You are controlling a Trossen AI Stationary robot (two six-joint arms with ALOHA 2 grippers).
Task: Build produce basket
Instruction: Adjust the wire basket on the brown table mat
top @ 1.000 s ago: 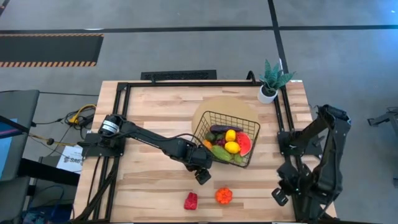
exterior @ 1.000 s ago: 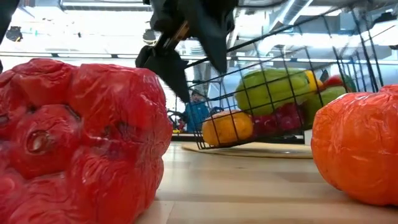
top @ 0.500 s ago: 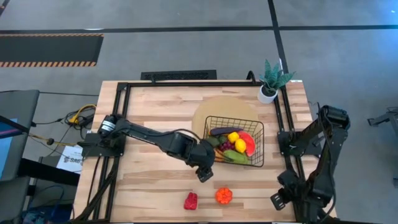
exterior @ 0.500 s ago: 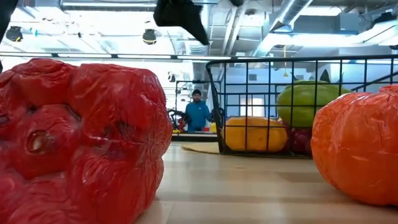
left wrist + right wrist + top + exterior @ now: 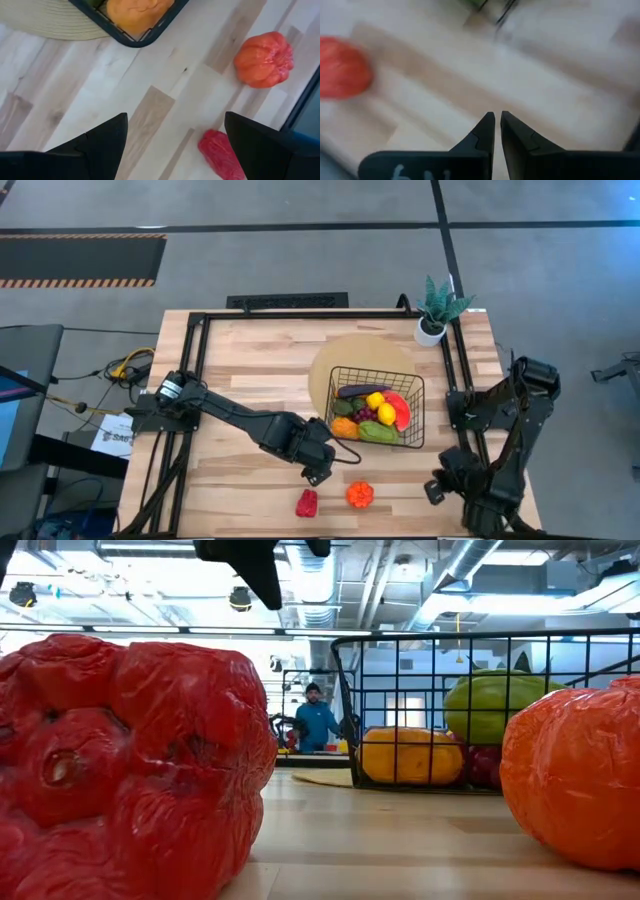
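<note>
A: Where does the basket (image 5: 411,412) sit?

B: It's a black wire-grid basket with flared sides, upright on the right half of the tabletop (image 5: 240,375), partly on a round tan mat (image 5: 340,360).

A: What is in it?

B: A purple eggplant (image 5: 361,389) along the far side, two lemons (image 5: 380,407), a watermelon slice (image 5: 400,410), a green piece (image 5: 377,431) at the near edge and an orange fruit (image 5: 344,428) in the near-left corner.

A: Anything outside?

B: A wrinkled red pepper (image 5: 306,502) and an orange pepper (image 5: 359,495) lie side by side, apart, near the front edge, well clear of the basket.
</note>
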